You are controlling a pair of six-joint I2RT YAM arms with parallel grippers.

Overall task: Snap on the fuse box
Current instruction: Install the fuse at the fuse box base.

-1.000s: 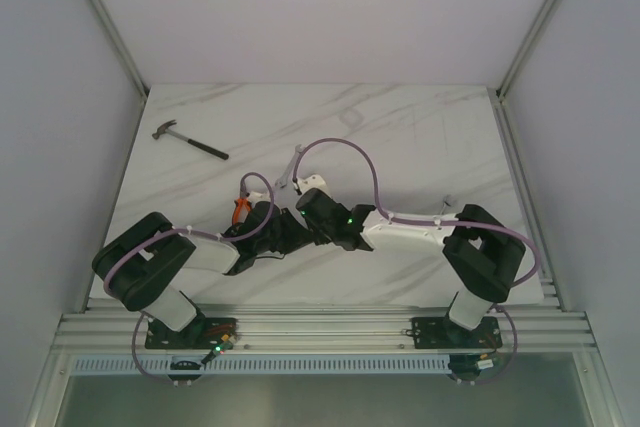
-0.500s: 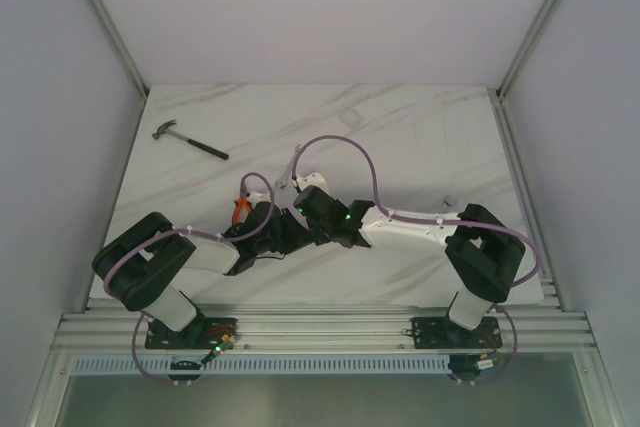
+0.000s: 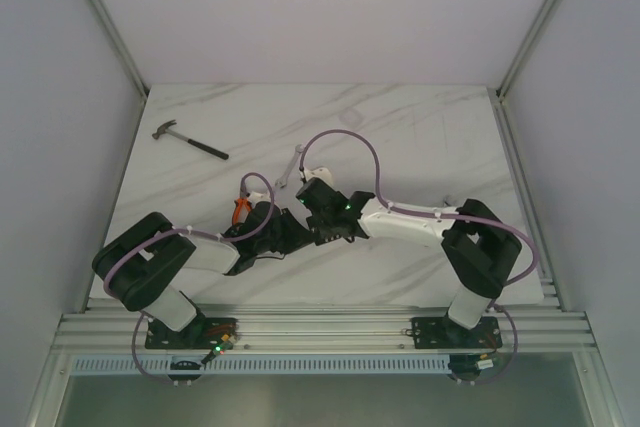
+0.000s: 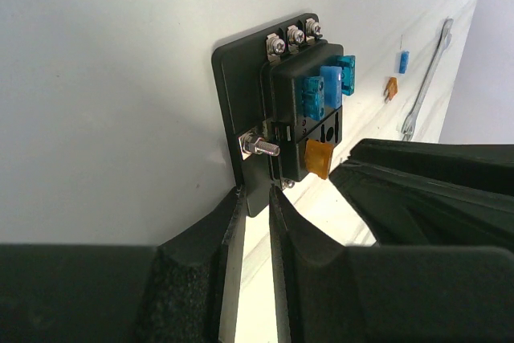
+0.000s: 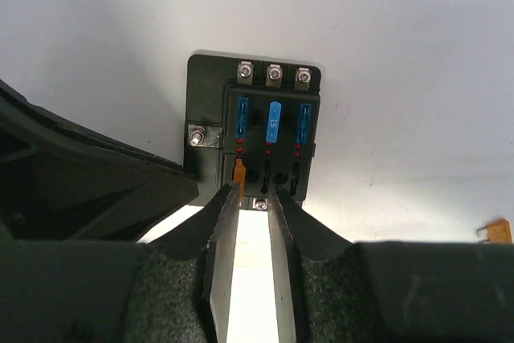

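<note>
The fuse box (image 4: pixel 293 110) is a black block on a black base plate, with blue fuses in its top row and one amber fuse (image 4: pixel 318 158) lower down. My left gripper (image 4: pixel 255 198) is shut on the near edge of the base plate. In the right wrist view the fuse box (image 5: pixel 265 130) lies just ahead of my right gripper (image 5: pixel 255 196). Its jaws stand a narrow gap apart at the box's lower edge, astride a terminal screw, one tip beside the amber fuse (image 5: pixel 238 171). In the top view both grippers meet at mid-table (image 3: pixel 300 222) and hide the box.
A hammer (image 3: pixel 190 140) lies at the far left. A wrench (image 3: pixel 292 162) lies just beyond the grippers and also shows in the left wrist view (image 4: pixel 426 78). Orange-handled pliers (image 3: pixel 238 209) lie by the left wrist. Loose blue (image 4: pixel 402 62) and amber (image 4: pixel 391 87) fuses lie near the wrench.
My right arm has barely moved, only turning its gripper a little over the fuse box. The left arm has not moved.
</note>
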